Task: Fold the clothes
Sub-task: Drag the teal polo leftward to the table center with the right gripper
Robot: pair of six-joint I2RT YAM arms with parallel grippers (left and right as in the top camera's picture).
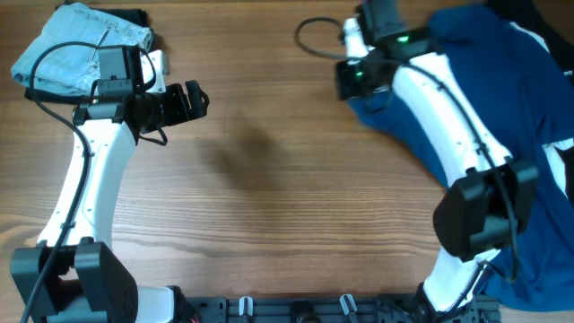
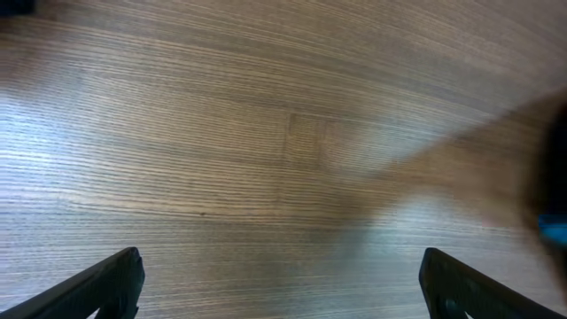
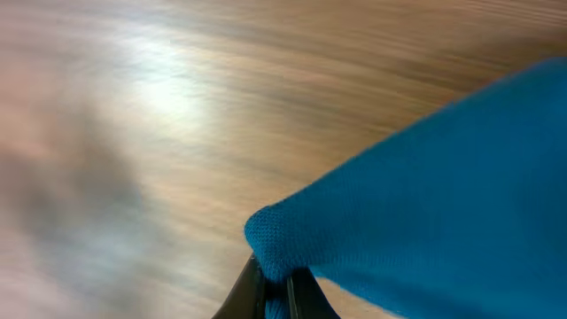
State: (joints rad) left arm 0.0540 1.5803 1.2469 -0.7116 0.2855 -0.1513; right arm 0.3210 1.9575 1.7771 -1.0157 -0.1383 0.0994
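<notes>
At the far left of the table (image 1: 269,206) lies a folded pale-blue denim garment (image 1: 76,49), just beside the left arm's wrist. The left tool (image 1: 190,99) hangs over bare wood with its jaws wide apart and nothing between them; its own camera shows only wood grain between the two dark fingers (image 2: 102,288).

A loop of black cable (image 1: 309,36) hangs from the right arm's wrist, past the middle, at the far edge. The right tool (image 1: 352,82) is clamped on a pinched corner of the dark-blue polo shirt (image 1: 507,81). In the wrist view the fingertips (image 3: 266,288) meet on that fold of blue knit.

From the grip, the shirt spreads away to the right. Its bulk lies crumpled along the table's right side and runs from the far edge towards the robot's base, partly under the right arm. That looks like its long axis. The right arm is much the nearer, and the left tool is well apart from the cloth, so I judge the shirt must first be drawn leftwards into the open middle.

A strip of white cloth (image 1: 538,40) shows at the right edge, but I cannot tell what it is. No brand, label or lettering can be read in any view
</notes>
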